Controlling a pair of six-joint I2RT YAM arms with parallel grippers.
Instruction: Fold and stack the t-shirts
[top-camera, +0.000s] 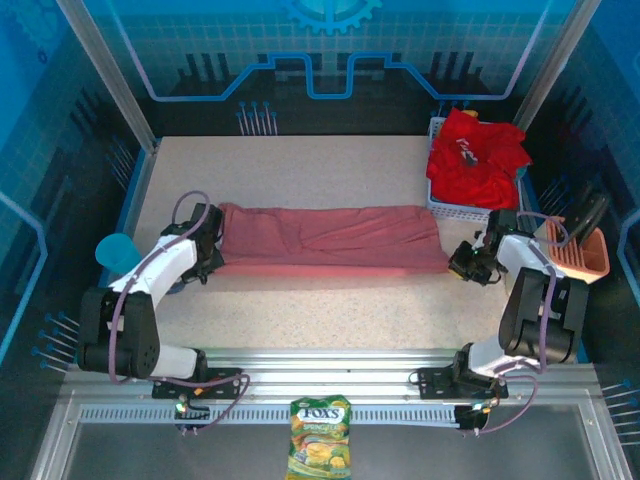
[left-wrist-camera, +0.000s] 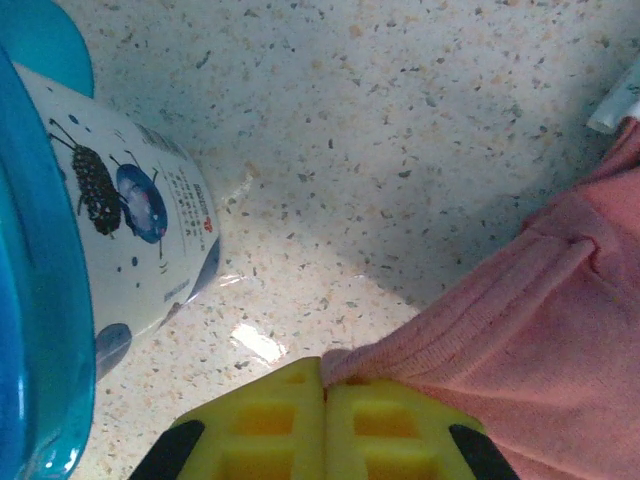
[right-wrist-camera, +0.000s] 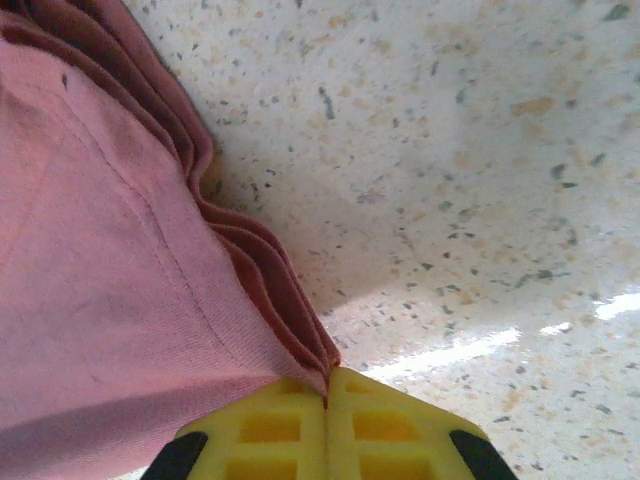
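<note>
Clamping the ends of the half-folded salmon-pink cloth t-shirt (top-camera: 330, 240), left gripper (left-wrist-camera: 322, 392) and right gripper (right-wrist-camera: 326, 398) are closed tight. Heaped bright red t-shirts (top-camera: 476, 160) await folding.

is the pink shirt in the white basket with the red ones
No, the salmon-pink t-shirt lies folded in a long strip on the table, outside the white basket that holds the red t-shirts.

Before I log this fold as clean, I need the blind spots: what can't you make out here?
- Top view: how many red t-shirts lie heaped in the basket; folds hide each other.
- Top view: their white print, too small to read.
- Wrist views: how much pink t-shirt the left tool and right tool pinch; their pads cover it.
</note>
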